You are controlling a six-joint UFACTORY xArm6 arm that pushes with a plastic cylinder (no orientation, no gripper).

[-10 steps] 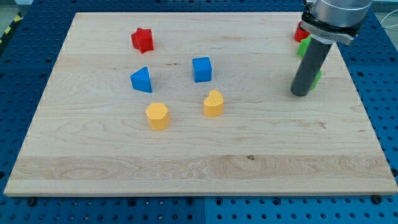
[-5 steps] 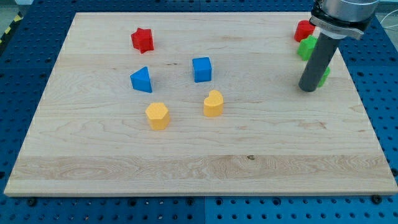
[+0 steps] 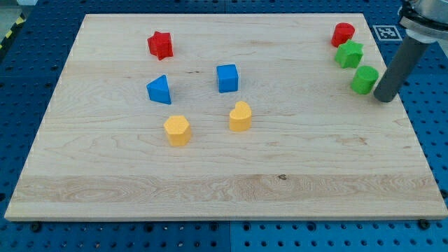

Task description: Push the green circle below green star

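Note:
The green circle point(image 3: 364, 79) stands near the board's right edge, just below and slightly right of the green star point(image 3: 348, 54). A red circle point(image 3: 343, 33) sits above the star at the view's top right. My tip point(image 3: 383, 97) is at the right edge of the board, just right of and slightly below the green circle, close to it but with a small gap showing.
A red star point(image 3: 160, 44) lies at the upper left. A blue triangle point(image 3: 160, 89) and a blue cube point(image 3: 227, 78) sit mid-board. A yellow hexagon point(image 3: 178, 130) and a yellow heart point(image 3: 240, 116) lie below them. The wooden board point(image 3: 224, 189) rests on a blue pegboard.
My rod has moved right from in front of the green blocks to the board's right edge. The green circle, hidden before, now shows fully below the green star.

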